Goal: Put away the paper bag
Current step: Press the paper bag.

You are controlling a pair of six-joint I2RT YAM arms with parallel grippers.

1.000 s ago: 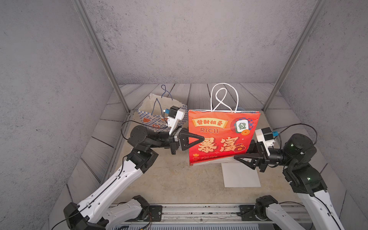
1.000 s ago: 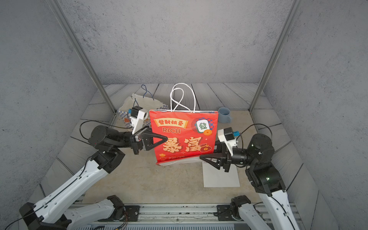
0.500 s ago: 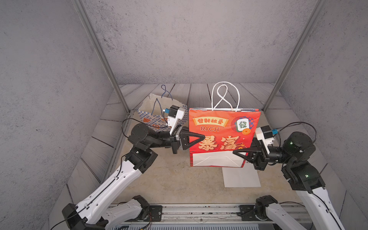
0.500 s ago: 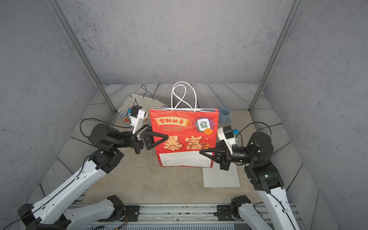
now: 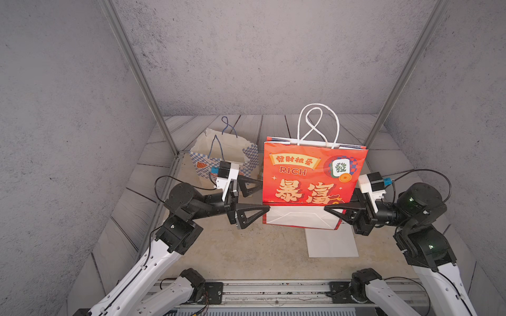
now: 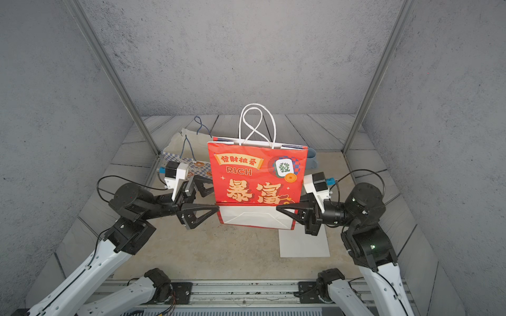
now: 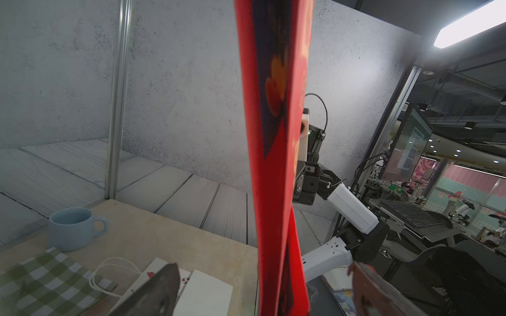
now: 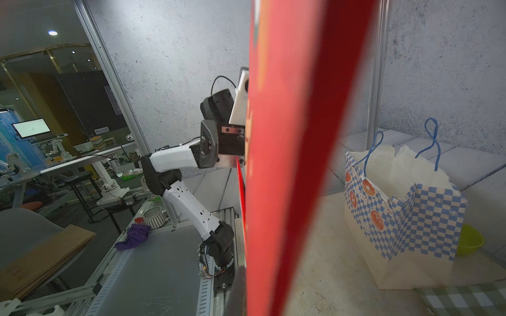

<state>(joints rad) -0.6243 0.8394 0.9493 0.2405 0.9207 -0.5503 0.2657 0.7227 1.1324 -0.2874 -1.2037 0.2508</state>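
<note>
Gripping at only one side is the weak spot: the right claw is clenched on the lower right edge of the red paper bag, over the white folded-up base flap. The left claw is spread wide, its jaws straddling the bag's left edge without visibly pressing it, as the left wrist view also suggests. With a single low pinch, I judge the flattened bag could swing or droop about that point, tipping its top toward the free side. The thin paper might also crease or tear at the pinch if the arm moves fast. The flap could spring open, since nothing pins it on the left. A careless sweep might carry the bag into the blue checked bag standing just behind the left claw. The red bag is over the middle of the bench, between the two arms and upright; its lower edge hangs well above the bench. Its mouth and white rope handles point up, its printed broad face looks toward the robot's base, and its thin edges face the arms. Folded like this, its longer run appears to lie across, from claw to claw, with the top edge dipping slightly toward the right arm.
</note>
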